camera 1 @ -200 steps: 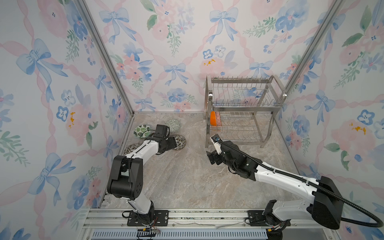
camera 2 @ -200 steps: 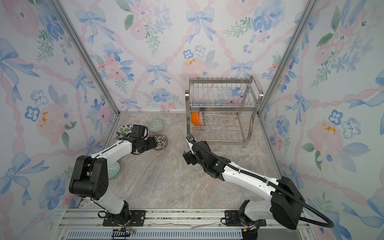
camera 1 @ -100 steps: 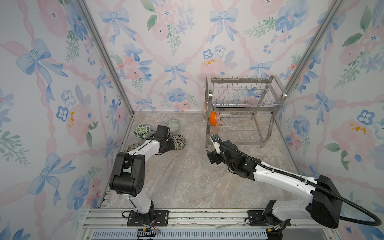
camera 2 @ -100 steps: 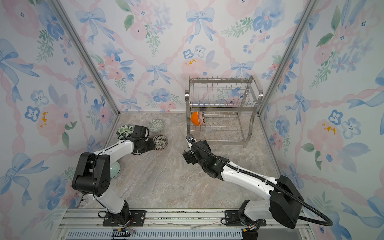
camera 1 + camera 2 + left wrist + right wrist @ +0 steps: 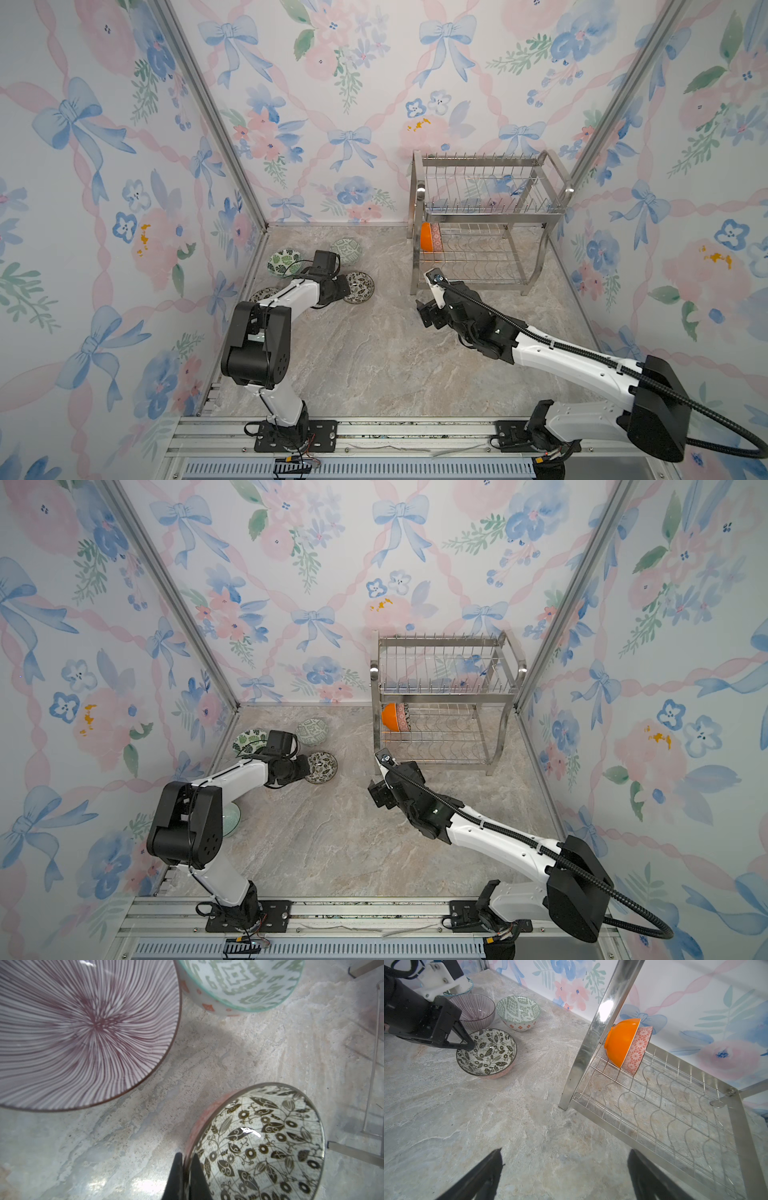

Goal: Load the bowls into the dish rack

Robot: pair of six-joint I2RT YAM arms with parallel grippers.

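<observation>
- Pinching the near rim of the round ceramic bowl with dark leaves inside (image 5: 259,1142), the left gripper (image 5: 185,1165) has one finger inside the wall and one outside, closed tight on it. The bowl looks to be resting on the marble-look tabletop (image 5: 508,1115), well apart from the rack.
- A thin rim pinch on glazed ceramic can pivot, so my advice is a slow, straight lift, watching for the far edge to sag.
- The purple-lined ceramic bowl (image 5: 83,1028) and the green geometric ceramic bowl (image 5: 239,980) sit near it; rising before moving sideways should avoid knocking them.
- The two-tier stainless-steel wire dish rack (image 5: 591,1032) holds a glossy orange bowl (image 5: 620,1043) and a pink-patterned bowl (image 5: 638,1049) on edge, touching, at one end of the lower tier. The wire slots beside the pink one are free.
- The right gripper (image 5: 565,1150) hangs over the tabletop near the rack's front leg, fingers spread wide and holding nothing. It seems well placed for a handover, gripping the opposite rim before the left lets go.
</observation>
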